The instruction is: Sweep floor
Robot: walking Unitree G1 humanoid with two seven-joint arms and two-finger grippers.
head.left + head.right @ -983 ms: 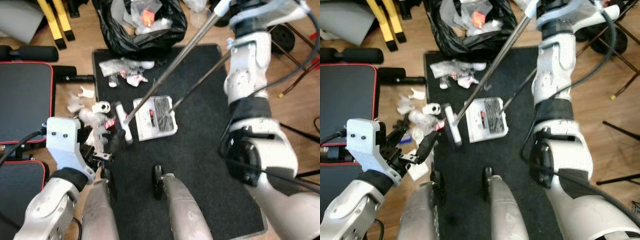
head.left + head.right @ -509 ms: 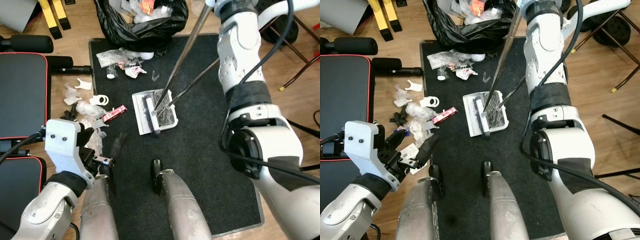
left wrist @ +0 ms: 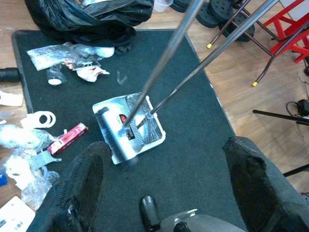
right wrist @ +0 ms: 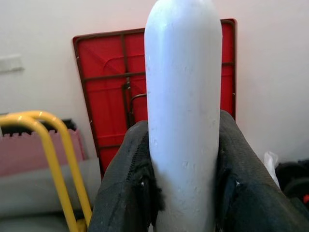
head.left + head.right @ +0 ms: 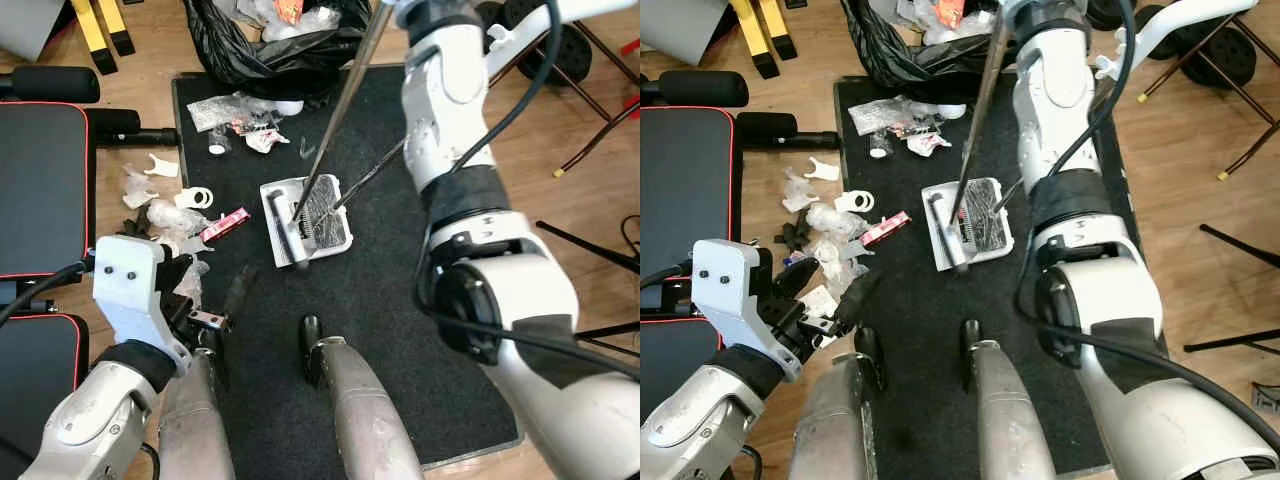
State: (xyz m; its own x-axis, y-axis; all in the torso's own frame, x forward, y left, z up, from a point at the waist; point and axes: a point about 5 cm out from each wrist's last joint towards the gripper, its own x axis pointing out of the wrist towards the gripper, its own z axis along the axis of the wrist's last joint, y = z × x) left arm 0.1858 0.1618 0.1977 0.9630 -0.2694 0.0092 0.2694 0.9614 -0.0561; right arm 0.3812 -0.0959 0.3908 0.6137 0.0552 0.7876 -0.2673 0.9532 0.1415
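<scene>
A long metal broom pole point(image 5: 335, 110) slants down to its white head point(image 5: 283, 228), which lies along the left rim of the white dustpan point(image 5: 325, 215) on the black mat point(image 5: 400, 300). The dustpan's own thin rod point(image 5: 372, 178) rises toward my right arm. My right gripper point(image 4: 182, 179) is shut on the broom's white handle end point(image 4: 183, 96). My left gripper point(image 5: 208, 285) hangs open low at the left, above the mat's edge, its fingers point(image 3: 82, 193) wide apart and holding nothing. Crumpled wrappers point(image 5: 165, 215) and a red packet point(image 5: 225, 225) lie left of the dustpan; more litter point(image 5: 235, 108) sits at the mat's far corner.
A black bin bag point(image 5: 270, 40) full of rubbish lies beyond the mat. A black bench with red trim point(image 5: 40, 190) stands at the left, yellow legs point(image 5: 100, 25) behind it. Weight plates point(image 5: 545, 35) and thin stand legs point(image 5: 590, 240) are at the right. My own legs point(image 5: 350, 420) are below.
The broom head has swept right, from the mat beside the red packet onto the dustpan's left rim. The camera has shifted a little. My left gripper has stayed open and low.
</scene>
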